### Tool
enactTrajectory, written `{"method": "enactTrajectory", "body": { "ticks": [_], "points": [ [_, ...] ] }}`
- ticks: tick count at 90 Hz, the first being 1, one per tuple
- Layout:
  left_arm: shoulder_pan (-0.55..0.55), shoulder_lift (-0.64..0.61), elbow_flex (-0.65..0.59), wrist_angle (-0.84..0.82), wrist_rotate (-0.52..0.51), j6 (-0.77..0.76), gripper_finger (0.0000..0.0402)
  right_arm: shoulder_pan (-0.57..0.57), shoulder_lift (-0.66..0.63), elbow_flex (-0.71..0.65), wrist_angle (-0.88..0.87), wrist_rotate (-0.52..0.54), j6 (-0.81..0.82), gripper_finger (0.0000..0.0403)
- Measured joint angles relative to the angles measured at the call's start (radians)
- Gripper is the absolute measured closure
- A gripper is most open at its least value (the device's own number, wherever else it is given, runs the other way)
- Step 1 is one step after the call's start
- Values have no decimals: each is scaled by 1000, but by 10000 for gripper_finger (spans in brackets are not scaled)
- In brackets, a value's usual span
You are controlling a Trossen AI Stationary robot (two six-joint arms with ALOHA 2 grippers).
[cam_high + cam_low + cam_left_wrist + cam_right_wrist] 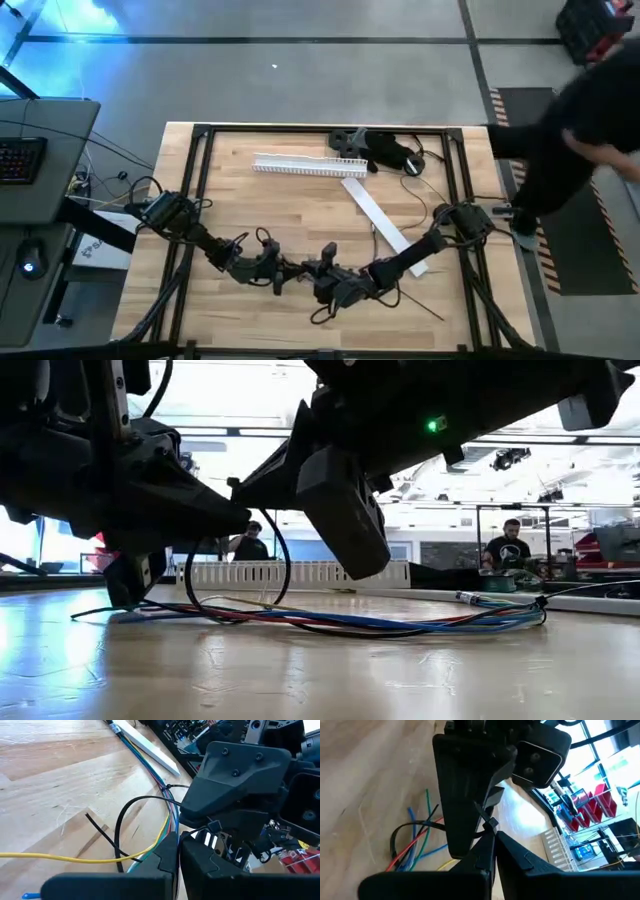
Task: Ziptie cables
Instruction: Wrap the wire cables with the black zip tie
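The cables (400, 622), a bunch of thin blue, red, green and yellow wires, lie on the wooden table near its front middle. Their splayed ends (415, 842) rest flat on the wood. One black zip tie (167, 786) sits tight around the bunch. A second black zip tie stands as a wide loop (120, 822) around it. My left gripper (293, 272) and my right gripper (322, 274) meet tip to tip over the bunch. Both are shut. My left gripper (175, 854) is shut low over the table where the bunch of cables (169, 827) runs below its fingertips. The fingers hide the place of contact, so I cannot tell whether they have the zip-tie loop. The cables lie slack on the wood. My right gripper (494, 846) pinches the thin black strap of the looped zip tie (487, 822) between its two fingertips, right in front of my left gripper's finger. It comes nearly level from the table's right side. The strap runs up out of the fingertips.
Two long white plastic strips (300, 165) (385, 222) lie toward the far side and the right. A black gadget (385, 150) sits at the far edge. A person in dark clothes (590, 110) stands beyond the table's right side.
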Motion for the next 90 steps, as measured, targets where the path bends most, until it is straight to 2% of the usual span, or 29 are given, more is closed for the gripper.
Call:
{"method": "enactTrajectory", "body": {
  "ticks": [20, 43, 76, 90],
  "points": [
    [0, 0, 0, -5, -7, 6, 402, -7, 0, 0, -16, -11, 5, 403],
    [0, 0, 0, -5, -9, 5, 402, -28, 0, 0, -50, -36, 90, 398],
    [0, 0, 0, -6, -5, 12, 402, -26, 0, 0, -60, -24, 89, 306],
    [0, 0, 0, -6, -6, 12, 402, -20, 0, 0, -69, 14, 89, 289]
  ]
}}
